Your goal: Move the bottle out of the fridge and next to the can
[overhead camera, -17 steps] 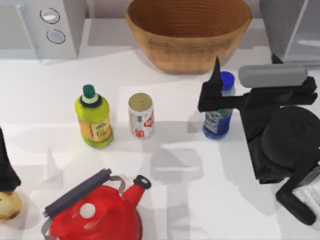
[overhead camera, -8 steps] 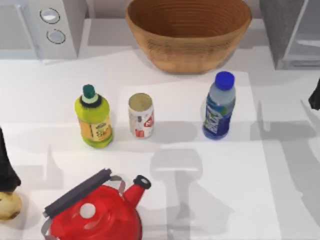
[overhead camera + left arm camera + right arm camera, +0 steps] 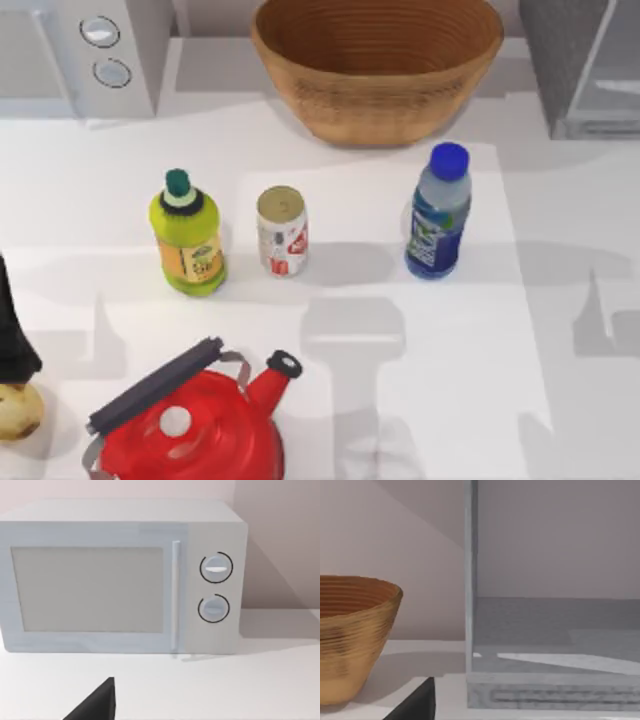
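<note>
1. we see the clear plastic water bottle with a blue cap and a blue-green-white label (image 3: pixel 437 222) standing upright on the white table (image 3: pixel 480 380), out of the grey box-like fridge (image 3: pixel 585 60) at the top right corner.
2. the small white-and-red tin can with a dull golden top (image 3: pixel 282 231) stands upright to the left of the bottle, with a clear gap of bare table between them.
3. the yellow-green bottle with a dark green cap (image 3: pixel 186 236) stands just left of the can, so the 3 containers form a row.
4. behind the row sits a round woven brown basket (image 3: pixel 376 62); a white microwave with 2 round knobs (image 3: pixel 90 50) is at the top left.
5. a red kettle with a dark handle (image 3: pixel 190 420) lies at the front left.
6. our left arm (image 3: pixel 14 335) is at the left edge; we cannot tell how its fingers stand.
7. the right wrist view faces the fridge's open interior and the basket; we cannot tell how that gripper's fingers stand.
</note>
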Action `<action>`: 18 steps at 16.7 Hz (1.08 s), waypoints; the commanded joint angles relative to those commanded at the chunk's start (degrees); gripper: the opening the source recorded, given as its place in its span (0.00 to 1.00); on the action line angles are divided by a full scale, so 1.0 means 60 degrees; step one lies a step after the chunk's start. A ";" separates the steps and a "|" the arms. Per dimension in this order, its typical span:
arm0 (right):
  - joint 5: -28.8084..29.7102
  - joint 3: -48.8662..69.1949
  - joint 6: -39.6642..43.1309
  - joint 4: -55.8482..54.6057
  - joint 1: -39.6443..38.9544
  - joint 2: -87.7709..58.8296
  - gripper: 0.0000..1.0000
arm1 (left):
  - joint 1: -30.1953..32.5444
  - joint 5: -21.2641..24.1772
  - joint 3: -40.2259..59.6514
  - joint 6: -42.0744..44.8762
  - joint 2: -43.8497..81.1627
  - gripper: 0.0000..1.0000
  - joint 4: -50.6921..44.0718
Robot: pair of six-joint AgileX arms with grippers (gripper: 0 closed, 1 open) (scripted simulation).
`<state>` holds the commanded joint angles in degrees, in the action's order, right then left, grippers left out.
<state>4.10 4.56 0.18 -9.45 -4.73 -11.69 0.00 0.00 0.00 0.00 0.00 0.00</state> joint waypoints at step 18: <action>-0.0635 0.0446 0.0002 0.3720 0.0808 0.3337 1.00 | 0.0000 0.0000 0.0000 0.0000 0.0000 1.00 0.0000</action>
<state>0.29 7.24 0.19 12.87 0.12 8.33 0.00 0.00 0.00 0.00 0.00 0.00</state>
